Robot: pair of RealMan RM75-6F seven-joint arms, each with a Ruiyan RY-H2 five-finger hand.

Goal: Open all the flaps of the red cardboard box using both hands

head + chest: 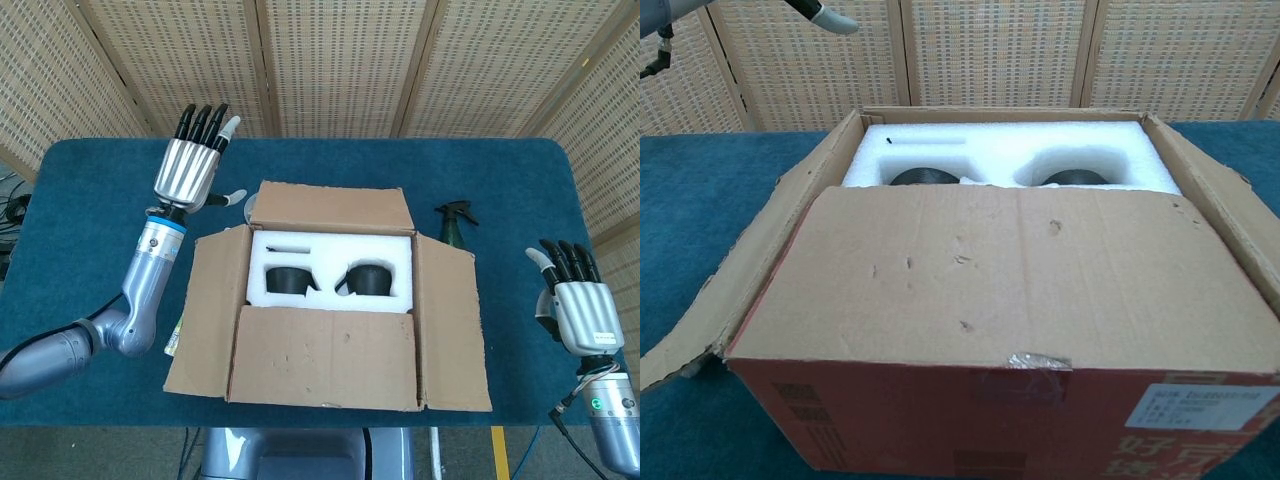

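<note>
The red cardboard box [330,360] [1020,420] sits mid-table with its flaps spread. Its far flap [330,208] leans back and outward, and the near flap [325,357] folds toward me. The left flap [212,310] and the right flap [450,325] lie out to the sides. White foam [332,262] [1010,150] with two dark round items shows inside. My left hand [190,165] is raised beyond the box's far-left corner, fingers straight and apart, touching nothing. My right hand [575,300] hangs open to the right of the box, clear of it.
A dark spray bottle [455,222] lies on the blue table [90,220] just past the right flap. A small pale item [174,338] peeks out beside the left flap. Woven screens stand behind the table.
</note>
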